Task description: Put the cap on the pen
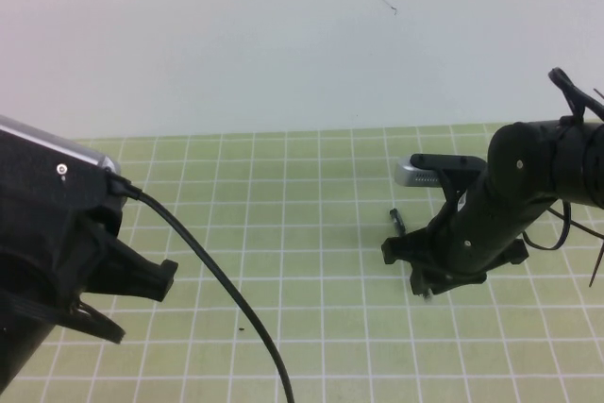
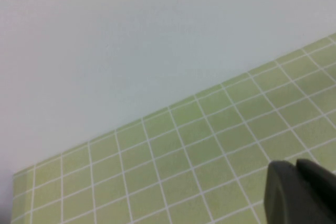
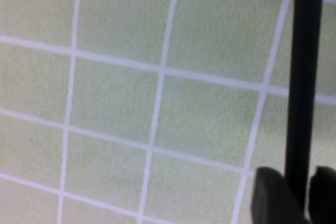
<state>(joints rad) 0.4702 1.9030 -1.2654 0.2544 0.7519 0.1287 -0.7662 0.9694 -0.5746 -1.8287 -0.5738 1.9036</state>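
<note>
The left hand (image 1: 142,285) is sitting at the left edge of the high view, high over the desk (image 1: 311,233), which is covered with a green mat marked in white squares. Its two fingers are pressed together and there is nothing between them. In the left wrist view the dark fingertips (image 2: 299,192) are showing side by side in one corner, with only the green squares and a pale wall (image 1: 283,35) beyond them. A black cable (image 1: 226,290) is running from the left arm down across the mat toward the near edge. A tiny dark speck (image 1: 242,330) is lying on the mat beside the cable. Further right, the dark end of a pen is poking out, just beside the right arm. The right hand (image 1: 429,285) is pointing down at the mat on the right side of the desk, with its black arm bending over it. In the right wrist view the pen (image 3: 304,87) is showing as a long thin black stick standing straight between the two fingertips (image 3: 270,195) of the right hand, over the green squares. The fingers are sitting close on each side of the pen, but I cannot tell if they are squeezing it or letting it go. In the high view a small silver bit is poking out under the right hand, just above the mat.
</note>
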